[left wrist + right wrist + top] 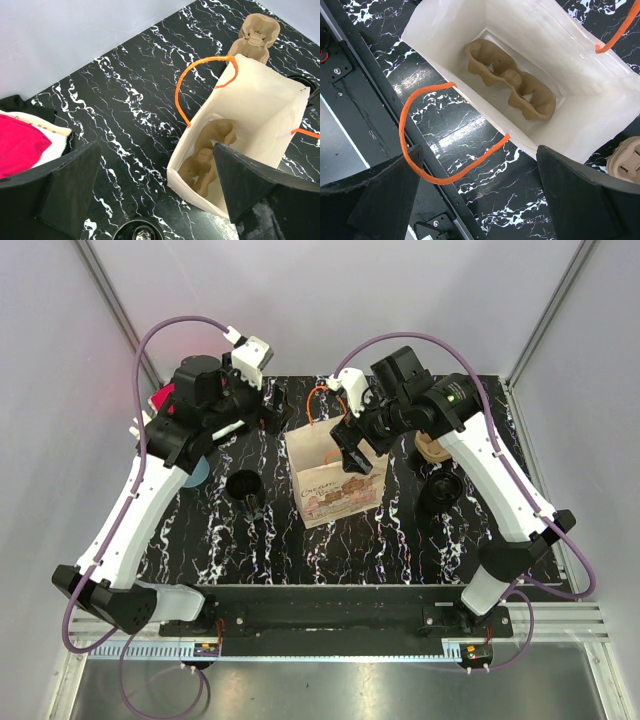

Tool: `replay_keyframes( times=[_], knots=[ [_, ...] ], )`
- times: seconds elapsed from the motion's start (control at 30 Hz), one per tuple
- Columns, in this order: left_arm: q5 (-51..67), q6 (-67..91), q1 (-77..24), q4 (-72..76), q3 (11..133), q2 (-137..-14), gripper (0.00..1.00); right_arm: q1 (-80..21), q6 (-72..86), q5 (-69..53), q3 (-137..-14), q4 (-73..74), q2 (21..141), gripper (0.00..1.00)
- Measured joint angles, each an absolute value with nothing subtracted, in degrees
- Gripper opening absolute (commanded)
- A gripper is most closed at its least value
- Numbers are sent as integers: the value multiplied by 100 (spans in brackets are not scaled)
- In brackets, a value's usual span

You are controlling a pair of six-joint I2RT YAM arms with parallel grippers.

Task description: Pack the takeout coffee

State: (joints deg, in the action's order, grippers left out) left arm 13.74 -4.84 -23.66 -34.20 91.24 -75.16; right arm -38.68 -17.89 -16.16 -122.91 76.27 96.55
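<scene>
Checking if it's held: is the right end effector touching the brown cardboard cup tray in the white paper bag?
Apart. Right wrist view: cup tray lies on the bag floor, right end effector above.

carrier (pixel 510 85) in bag (pixel 445 25) — cup (pixel 245 488), seemingly, left

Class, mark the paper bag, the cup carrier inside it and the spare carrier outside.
paper bag (pixel 335 495): top view, printed front face.
cup carrier (pixel 512 82): right wrist view, middle ridge.
spare carrier (pixel 255 37): left wrist view, centre.

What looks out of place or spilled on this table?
Nothing is spilled. The cardboard cup carrier lies slightly crooked at the bottom of the paper bag, and a black cup stands outside it.
</scene>
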Motion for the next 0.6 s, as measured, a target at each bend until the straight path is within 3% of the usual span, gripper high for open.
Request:
replay_keyframes(
  times=[0.6],
  knots=[
    [1820, -467, -2432, -3433, 9118, -7791, 99, -3870, -2053, -812, -12597, 6938, 9192, 100]
  ],
)
